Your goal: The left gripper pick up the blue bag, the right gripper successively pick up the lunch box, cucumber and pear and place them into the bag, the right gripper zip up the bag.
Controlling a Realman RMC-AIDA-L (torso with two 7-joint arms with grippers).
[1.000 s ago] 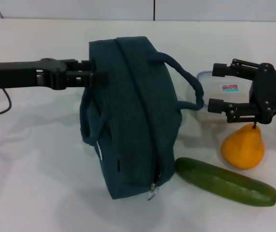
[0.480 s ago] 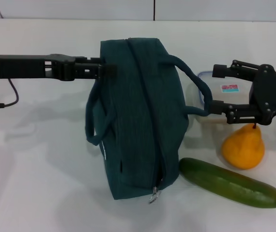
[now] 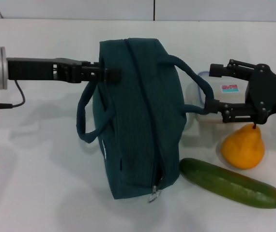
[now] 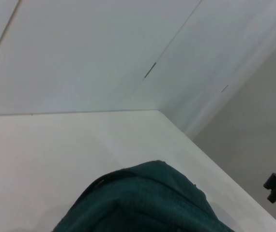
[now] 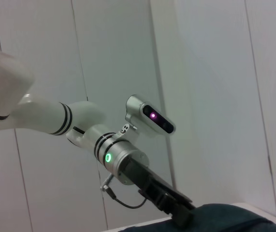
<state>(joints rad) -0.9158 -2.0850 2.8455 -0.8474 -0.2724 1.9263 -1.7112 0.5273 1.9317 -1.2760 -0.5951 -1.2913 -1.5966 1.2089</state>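
Standing at the centre of the head view, the blue bag [image 3: 138, 116] is unzipped with its metal pull at the lower end — nothing is packed yet. The left gripper [image 3: 104, 74], reaching in from the left edge, is open against the bag's upper left side beside one handle. The right gripper [image 3: 210, 87], right of centre, has its fingers spread apart, the lower one against the bag's other handle. Behind it lies the lunch box [image 3: 227, 89]; the pear [image 3: 243, 147] and the cucumber [image 3: 230, 182] wait at lower right on the white table [image 3: 36, 183]. By this judgement, all three loads and the zipping remain.
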